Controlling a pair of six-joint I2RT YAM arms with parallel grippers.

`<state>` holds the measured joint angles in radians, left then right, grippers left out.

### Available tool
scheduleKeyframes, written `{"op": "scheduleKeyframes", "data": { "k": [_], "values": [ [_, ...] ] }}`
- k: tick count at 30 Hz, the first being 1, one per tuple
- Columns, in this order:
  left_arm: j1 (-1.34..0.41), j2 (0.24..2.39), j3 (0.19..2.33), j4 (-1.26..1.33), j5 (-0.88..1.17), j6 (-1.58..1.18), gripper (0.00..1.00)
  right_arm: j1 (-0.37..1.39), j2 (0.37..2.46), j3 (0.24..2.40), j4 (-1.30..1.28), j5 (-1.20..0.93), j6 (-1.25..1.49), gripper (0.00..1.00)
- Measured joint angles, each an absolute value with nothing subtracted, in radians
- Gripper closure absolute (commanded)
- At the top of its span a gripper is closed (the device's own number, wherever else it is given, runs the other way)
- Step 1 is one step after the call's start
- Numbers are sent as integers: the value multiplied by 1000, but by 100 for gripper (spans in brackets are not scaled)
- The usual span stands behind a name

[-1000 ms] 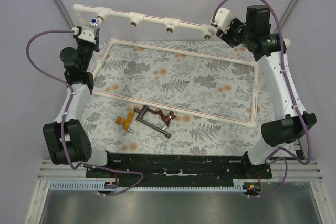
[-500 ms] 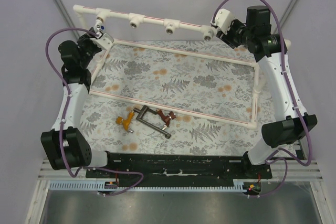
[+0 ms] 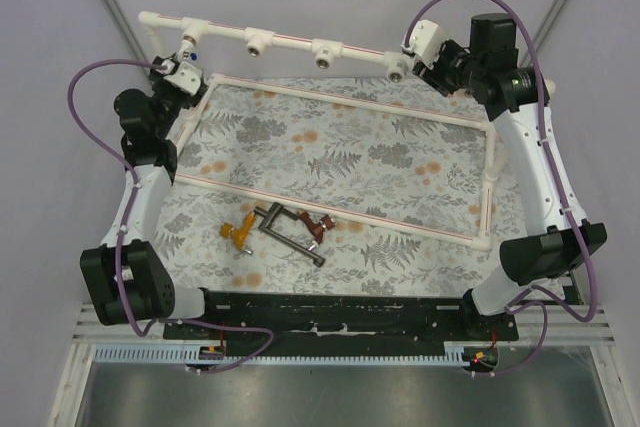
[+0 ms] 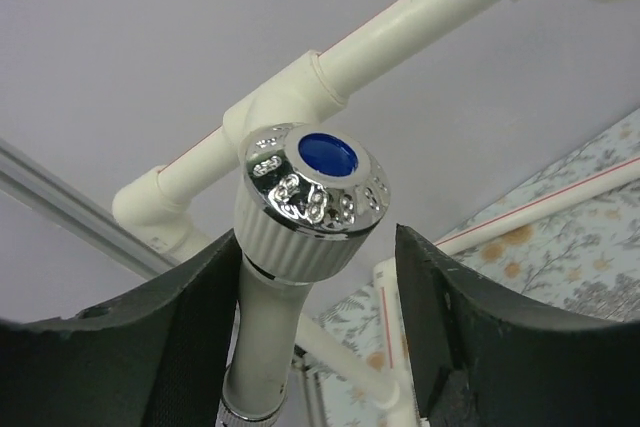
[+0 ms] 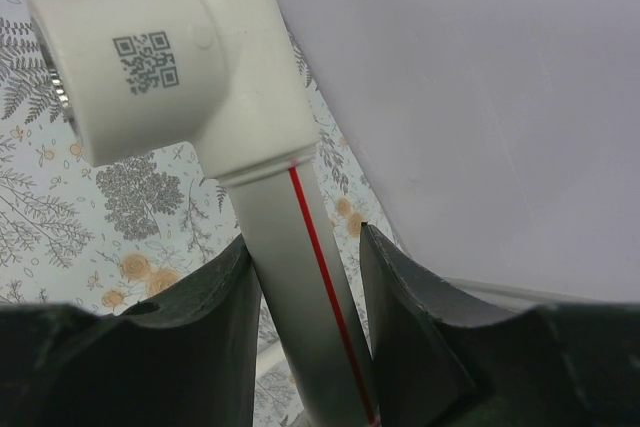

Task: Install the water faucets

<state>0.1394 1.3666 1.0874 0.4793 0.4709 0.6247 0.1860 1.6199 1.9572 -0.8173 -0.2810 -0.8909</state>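
White faucet (image 4: pixel 300 197) stands inside the parted left tool (image 4: pixel 312 242), gap beside it; right tool (image 5: pixel 302 239) straddles pipe rail (image 5: pixel 305 337), grip unclear.

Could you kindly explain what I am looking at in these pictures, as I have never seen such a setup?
A left arm and a right arm, both robotic, are bolted at the near edge of a cloth-covered table. The overhead picture shows both; the other two come from cameras on their wrists. On the cloth lie an orange-yellow faucet, a dark grey faucet and a red-brown faucet. The left gripper flanks a white faucet at the end socket of the white pipe rail; the right gripper flanks the rail itself. Whether either grips firmly is unclear.
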Motion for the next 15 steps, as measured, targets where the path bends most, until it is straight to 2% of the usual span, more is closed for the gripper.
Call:
{"op": "scheduleKeyframes", "data": {
  "k": [15],
  "values": [
    [230, 1256, 1032, 541, 614, 124, 27, 188, 1616, 1955, -822, -281, -891, 100]
  ]
}}
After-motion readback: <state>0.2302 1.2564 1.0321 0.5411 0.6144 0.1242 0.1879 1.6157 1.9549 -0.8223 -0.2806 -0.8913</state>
